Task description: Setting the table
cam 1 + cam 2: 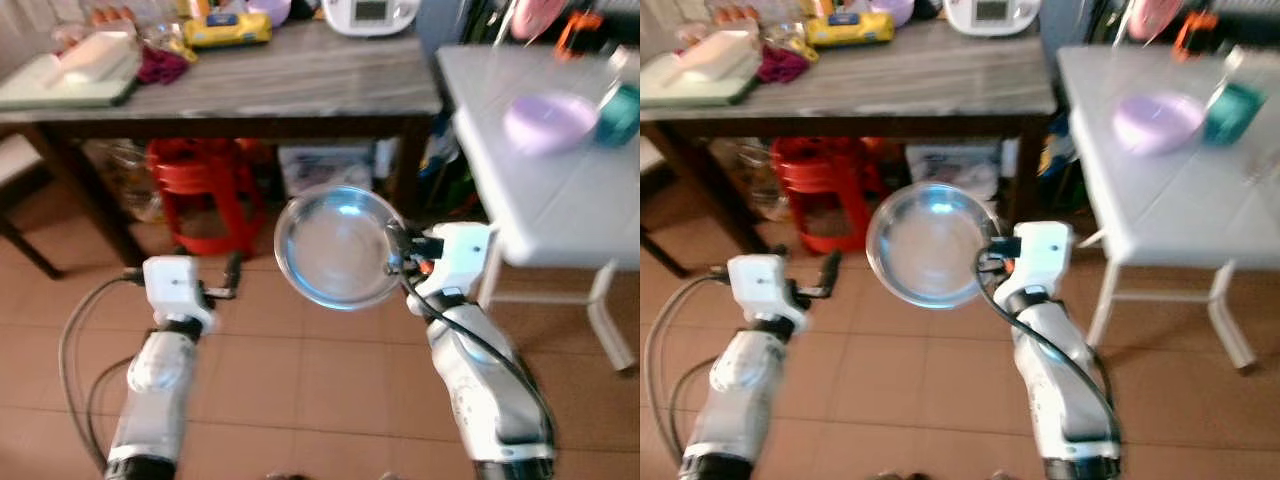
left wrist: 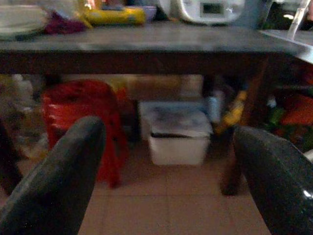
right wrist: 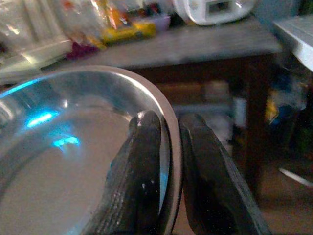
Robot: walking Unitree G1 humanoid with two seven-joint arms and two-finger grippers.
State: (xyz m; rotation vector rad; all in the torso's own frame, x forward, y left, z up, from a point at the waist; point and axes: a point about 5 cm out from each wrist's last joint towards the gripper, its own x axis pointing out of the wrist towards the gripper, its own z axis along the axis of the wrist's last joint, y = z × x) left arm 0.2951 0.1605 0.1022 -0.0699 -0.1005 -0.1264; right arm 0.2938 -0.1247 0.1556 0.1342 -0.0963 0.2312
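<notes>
- The right tool [image 3: 168,161] pinches the rim of a steel bowl [image 1: 338,246], one finger [image 3: 142,176] inside the rim and the other outside.
- The bowl hangs in the air above the tiled floor [image 1: 300,390], tilted so its hollow faces up toward the head camera, between the two arms.
- The left tool [image 2: 166,166] is spread wide and holds nothing; it sits low, pointing toward the space under the dark bench [image 1: 300,80].
- Under that bench stand a red stool [image 1: 205,195] and a white bin [image 2: 178,137], near each other.
- On the dark bench lie a yellow pack [image 1: 228,28], a white cooker [image 1: 372,14] at the far edge, and a pale tray [image 1: 65,80] at the robot's left end.
- A white bench [image 1: 570,190] stands on the robot's right, just beside the dark one.
- On it sit a purple bowl [image 1: 548,122] and, close by, a teal cup [image 1: 620,112].
- The steel bowl is well apart from both bench tops, higher than them, nearer the white bench's corner.
</notes>
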